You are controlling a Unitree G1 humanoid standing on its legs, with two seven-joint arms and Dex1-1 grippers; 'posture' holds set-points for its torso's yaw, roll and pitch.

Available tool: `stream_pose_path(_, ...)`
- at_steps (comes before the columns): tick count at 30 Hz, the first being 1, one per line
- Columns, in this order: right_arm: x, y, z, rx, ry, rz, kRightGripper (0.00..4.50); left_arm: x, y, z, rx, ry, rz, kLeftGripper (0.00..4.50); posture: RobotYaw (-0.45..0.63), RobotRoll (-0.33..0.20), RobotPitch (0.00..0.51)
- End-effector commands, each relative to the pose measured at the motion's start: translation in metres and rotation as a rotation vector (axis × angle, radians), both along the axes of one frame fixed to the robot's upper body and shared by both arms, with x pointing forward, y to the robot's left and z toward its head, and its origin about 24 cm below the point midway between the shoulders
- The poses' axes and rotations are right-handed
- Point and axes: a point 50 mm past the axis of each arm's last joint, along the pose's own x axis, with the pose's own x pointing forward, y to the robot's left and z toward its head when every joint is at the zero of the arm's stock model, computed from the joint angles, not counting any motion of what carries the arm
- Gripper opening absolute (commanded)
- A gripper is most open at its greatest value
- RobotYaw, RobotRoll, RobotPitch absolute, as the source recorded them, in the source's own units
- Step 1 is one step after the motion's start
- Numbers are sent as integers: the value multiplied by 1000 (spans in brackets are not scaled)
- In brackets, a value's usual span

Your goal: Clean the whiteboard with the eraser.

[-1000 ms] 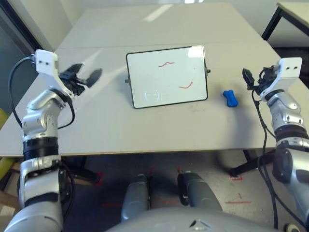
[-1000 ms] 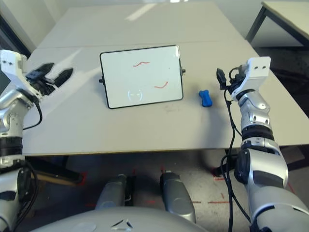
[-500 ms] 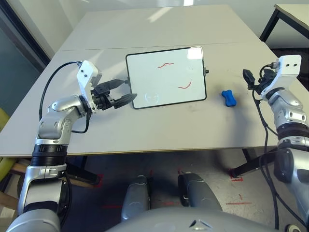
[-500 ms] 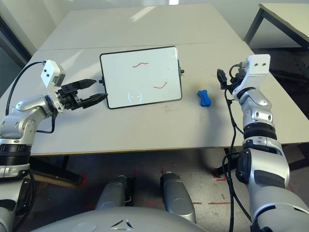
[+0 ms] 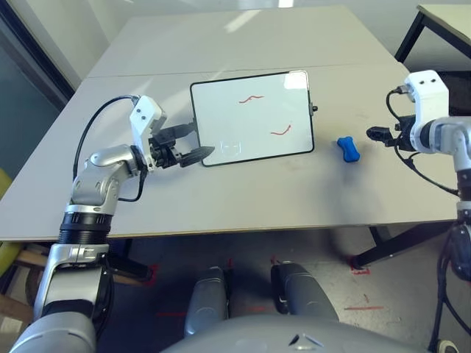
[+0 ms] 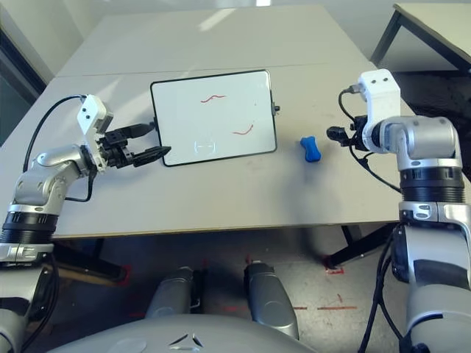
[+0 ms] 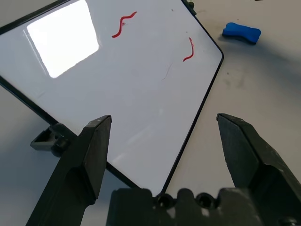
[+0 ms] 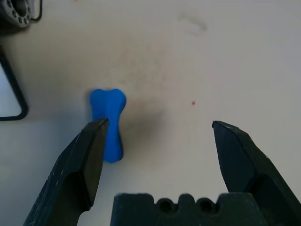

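Note:
The whiteboard stands tilted back at the table's middle, with two red squiggles on it. My left gripper hovers open at the board's near left corner, its fingers straddling that corner in the left wrist view. The blue bone-shaped eraser lies on the table just right of the board. My right gripper is low over the table to the right of the eraser, pointing at it. In the right wrist view the gripper is open, and the eraser lies ahead, by one fingertip.
A seam crosses the table behind the board. Another table's corner stands at the far right. The table's front edge runs below both arms. A black side knob sticks out of the board beside my left fingers.
My right arm has turned and its gripper now points at the eraser from the right. My left gripper has edged nearer the board's left corner.

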Motion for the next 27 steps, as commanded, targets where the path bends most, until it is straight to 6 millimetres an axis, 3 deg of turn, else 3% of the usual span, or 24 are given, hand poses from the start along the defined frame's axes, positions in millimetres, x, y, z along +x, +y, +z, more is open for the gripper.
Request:
stream_pose_path(1,-2,14,-6,25,56,-29,4466,1,-3,-7,13,21,-10,4500,-178,0,102)
stream_pose_path(9,7,32,-22,8,94,-63,4466,0,-5,-10,13,25,-12,4500,-161,0,105)
stream_pose_path(27,23,28,-44,-54,123,-63,4466,-6,-3,-13,9,24,4,4500,-125,0,102)
